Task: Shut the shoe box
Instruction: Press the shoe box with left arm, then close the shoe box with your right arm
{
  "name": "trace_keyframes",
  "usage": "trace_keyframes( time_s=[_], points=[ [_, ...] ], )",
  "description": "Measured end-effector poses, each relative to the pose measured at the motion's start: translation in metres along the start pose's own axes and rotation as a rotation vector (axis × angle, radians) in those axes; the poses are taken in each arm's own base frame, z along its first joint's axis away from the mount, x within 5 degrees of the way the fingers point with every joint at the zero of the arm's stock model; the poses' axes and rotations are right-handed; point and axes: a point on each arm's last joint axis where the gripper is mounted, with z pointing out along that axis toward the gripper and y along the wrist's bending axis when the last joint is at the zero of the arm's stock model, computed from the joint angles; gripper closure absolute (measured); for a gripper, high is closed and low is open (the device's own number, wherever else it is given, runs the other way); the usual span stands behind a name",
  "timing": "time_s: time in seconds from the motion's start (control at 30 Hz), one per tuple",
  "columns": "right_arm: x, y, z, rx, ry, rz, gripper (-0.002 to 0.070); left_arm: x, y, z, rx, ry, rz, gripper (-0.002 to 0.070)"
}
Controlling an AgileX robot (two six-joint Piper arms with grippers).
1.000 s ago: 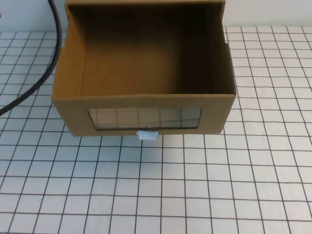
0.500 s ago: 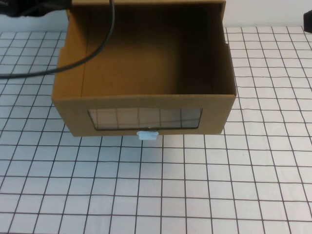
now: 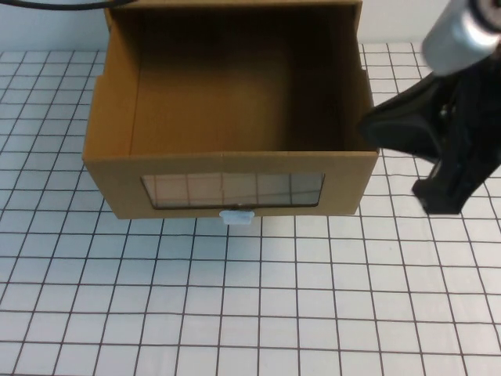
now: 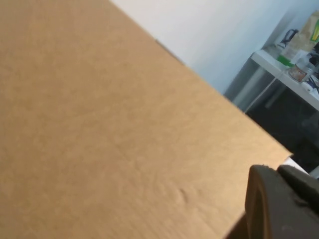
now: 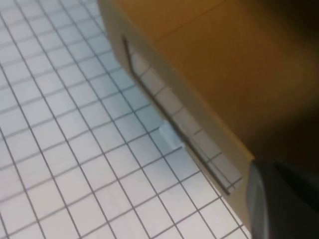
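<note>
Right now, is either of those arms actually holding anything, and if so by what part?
Nothing is visibly held. The right tool hangs beside the shoe box, at its right front corner. The left tool is near the box's cardboard side. No grip shows on either.

Even, bright overhead light; the gridded table shows no glare. The shoe box interior darkens toward 2 o'clock. The right gripper at 3 o'clock is motion-blurred. Both wrist views are soft; the left gripper there is a dark blur.
</note>
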Motion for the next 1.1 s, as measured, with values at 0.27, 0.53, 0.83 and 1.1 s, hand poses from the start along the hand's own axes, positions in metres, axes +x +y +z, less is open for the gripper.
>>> trace_keyframes(
  time_s=[0.27, 0.53, 0.83, 1.1],
  points=[
    [-0.01, 0.037, 0.027, 0.113, 0.061, -0.259, 0.0689, 0.021, 0.04, 0.037, 0.002, 0.065, -0.139, 0.068],
    [-0.02, 0.056, 0.075, 0.307, 0.04, -0.385, 0.0689, 0.032, 0.055, 0.049, -0.029, 0.102, -0.267, 0.068],
    [-0.024, 0.07, 0.112, 0.217, -0.051, -0.332, 0.069, 0.032, 0.056, 0.049, -0.034, 0.104, -0.275, 0.068],
    [-0.02, 0.078, 0.124, 0.134, -0.052, -0.219, 0.0689, 0.032, 0.055, 0.049, -0.034, 0.105, -0.274, 0.068]
  ],
)
